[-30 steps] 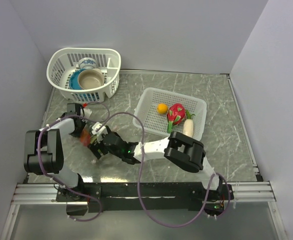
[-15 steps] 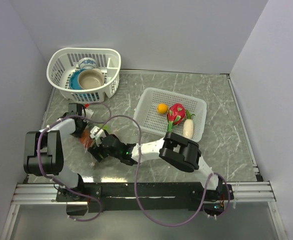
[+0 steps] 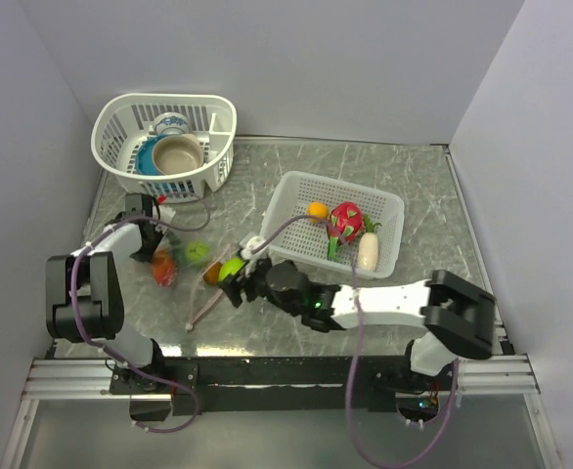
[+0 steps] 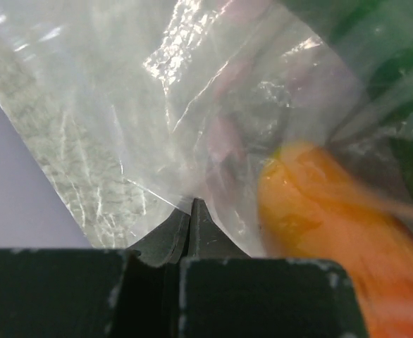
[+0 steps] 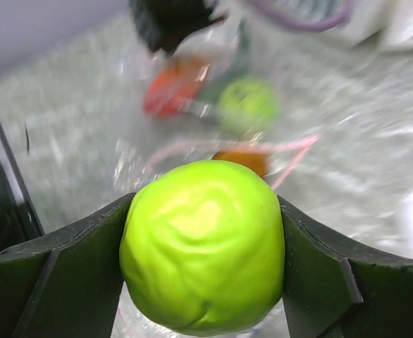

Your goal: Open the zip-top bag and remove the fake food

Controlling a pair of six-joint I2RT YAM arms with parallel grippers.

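My right gripper [image 3: 232, 270] has just come out of the zip-top bag [image 3: 181, 281] with a green round fruit [image 5: 202, 243] clamped in it — one more piece removed — while the left gripper [image 4: 190, 215] pinches the bag at the left of the table [image 3: 443, 215].

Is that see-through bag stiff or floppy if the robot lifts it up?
Probably floppy: the zip-top bag looks thin and wrinkled where the left gripper pinches it. It would likely sag under the orange fake food showing through it. Its shiny plastic may be slippery too.
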